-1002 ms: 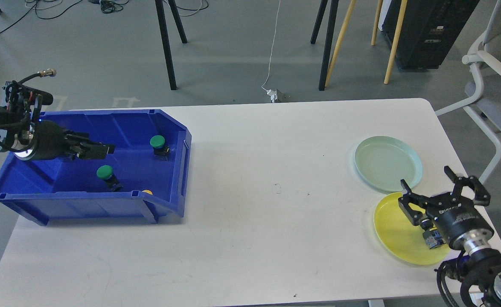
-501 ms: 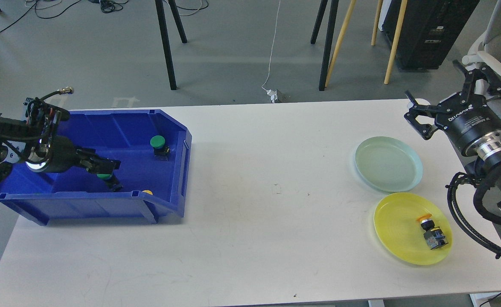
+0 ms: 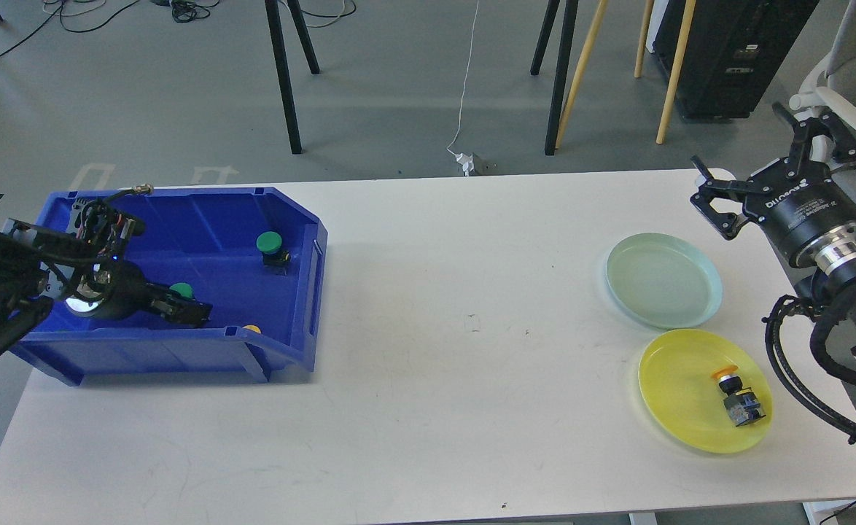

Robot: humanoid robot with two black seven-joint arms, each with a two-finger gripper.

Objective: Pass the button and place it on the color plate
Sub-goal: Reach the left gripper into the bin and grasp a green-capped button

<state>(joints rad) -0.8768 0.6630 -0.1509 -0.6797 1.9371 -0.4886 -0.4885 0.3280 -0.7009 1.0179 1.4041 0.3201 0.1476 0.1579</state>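
A blue bin (image 3: pixel 202 211) at the left holds a green button (image 3: pixel 270 246) at the back right, a second green button (image 3: pixel 179 292) near the front wall, and a yellow button (image 3: pixel 251 329) mostly hidden behind that wall. My left gripper (image 3: pixel 193 313) is low inside the bin, right at the second green button; its dark fingers cannot be told apart. A yellow-capped button (image 3: pixel 737 398) lies on its side on the yellow plate (image 3: pixel 672 386). The pale green plate (image 3: pixel 661 281) is empty. My right gripper (image 3: pixel 738 137) is open and empty, raised beyond the table's right edge.
The white table (image 3: pixel 457 350) carries the bin at the left and the two plates at the right. A grey chair (image 3: pixel 847 138) stands behind my right arm. Stand legs and cables are on the floor beyond the table.
My left gripper has gone down and forward in the bin onto the near green button. My right gripper rose away from the yellow button on the yellow plate, then held still.
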